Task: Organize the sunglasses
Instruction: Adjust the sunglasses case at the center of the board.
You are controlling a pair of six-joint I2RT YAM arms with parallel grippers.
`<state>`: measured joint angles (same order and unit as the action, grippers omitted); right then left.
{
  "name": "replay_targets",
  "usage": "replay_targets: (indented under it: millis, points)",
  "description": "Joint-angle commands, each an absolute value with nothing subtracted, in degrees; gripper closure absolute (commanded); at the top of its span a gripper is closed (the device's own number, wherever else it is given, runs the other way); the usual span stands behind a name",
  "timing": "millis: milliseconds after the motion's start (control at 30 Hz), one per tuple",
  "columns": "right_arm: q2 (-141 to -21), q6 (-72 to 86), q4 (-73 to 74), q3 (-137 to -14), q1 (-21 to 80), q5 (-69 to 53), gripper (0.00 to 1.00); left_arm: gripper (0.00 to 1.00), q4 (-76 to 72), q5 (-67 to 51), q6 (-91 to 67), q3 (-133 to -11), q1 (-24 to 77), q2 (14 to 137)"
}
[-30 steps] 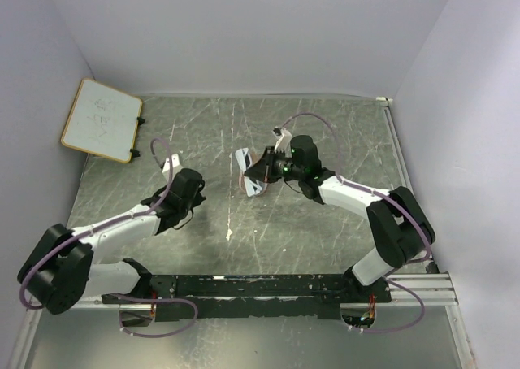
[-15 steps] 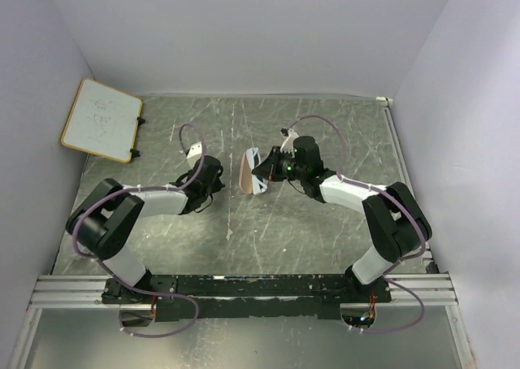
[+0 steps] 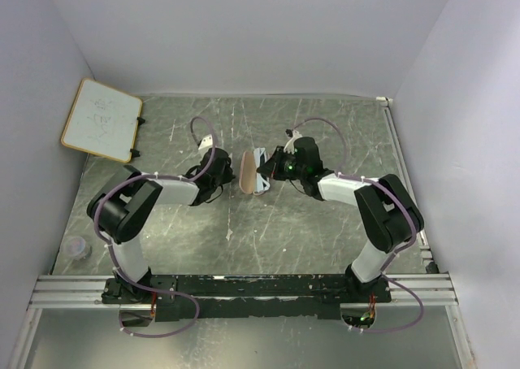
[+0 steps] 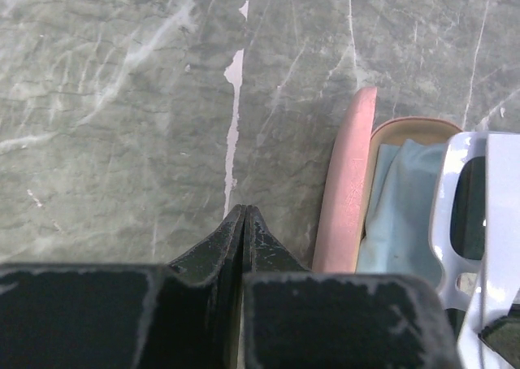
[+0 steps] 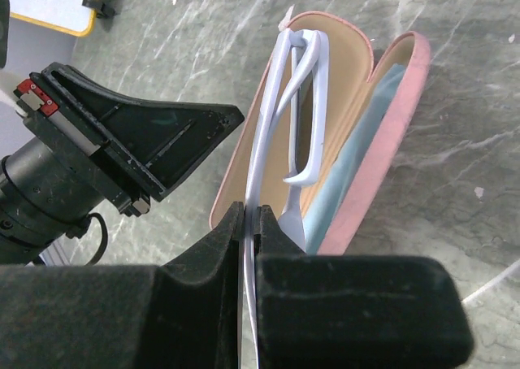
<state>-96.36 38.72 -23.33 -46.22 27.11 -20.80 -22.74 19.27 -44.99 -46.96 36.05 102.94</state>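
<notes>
Holding the sunglasses (image 5: 262,141) at the open case (image 5: 398,117) mid-table, the right gripper (image 5: 250,210) is clamped on their frame. The left gripper (image 4: 244,214), jaws together and empty, sits just left of the case. Judged remaining: seating the glasses on the cloth (image 4: 402,198) and closing the lid.

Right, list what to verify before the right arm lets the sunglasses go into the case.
1. Right gripper shut on the sunglasses: ok.
2. Case open: ok.
3. Cloth inside the case: ok.
4. Sunglasses lying down in the case: not ok, they stand on edge at the opening.
5. Left gripper shut and empty: ok.
6. Left gripper clear of the case's pink shell: cannot tell, it sits very close beside it.
</notes>
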Motion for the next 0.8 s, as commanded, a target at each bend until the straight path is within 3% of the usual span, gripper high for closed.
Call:
replay_targets:
  millis: [0,767]
  points:
    - [-97.8,39.3,-26.1,-46.0,26.7,-19.6,1.0,0.89,-26.1,17.2,-44.3,-49.1,36.2,104.7]
    - [-102.9,38.3,-29.1,-46.9,25.1,-24.2,1.0,0.89,-26.0,17.5,-42.7,-53.0,40.4,106.6]
